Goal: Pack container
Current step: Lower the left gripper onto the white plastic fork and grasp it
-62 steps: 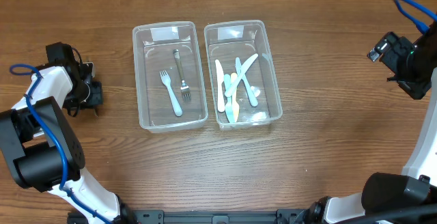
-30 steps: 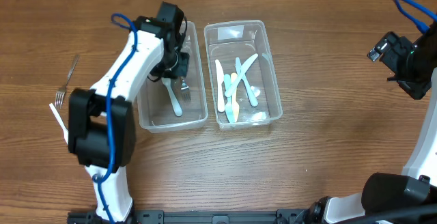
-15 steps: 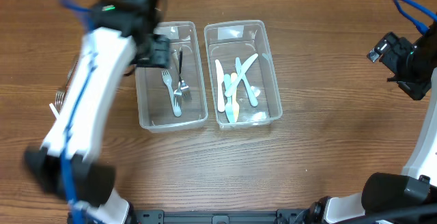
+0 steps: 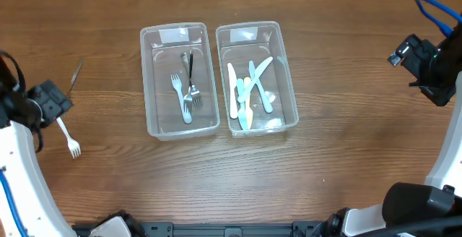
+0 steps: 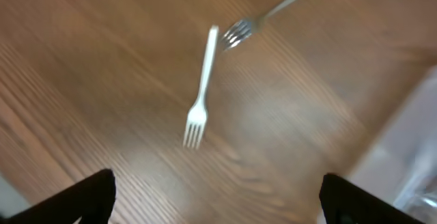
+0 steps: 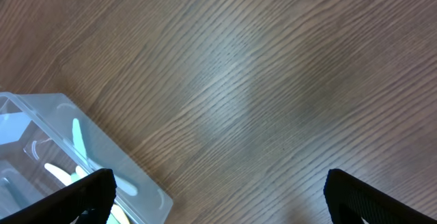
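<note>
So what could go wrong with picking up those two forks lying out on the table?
1. The white fork and the metal fork lie with their ends close together, so the open left gripper might nudge or catch both at once.
2. Both lie flat on the table. Such thin handles could slip out of its grip.
3. The clear bin already holds forks, so another might land crooked across them.

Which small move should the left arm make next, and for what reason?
Probably lower the left gripper, which is open and empty, onto the white plastic fork lying loose on the table just ahead of it. The left container holds forks only, so this one likely belongs there. A metal fork lies beside it and could follow.
</note>
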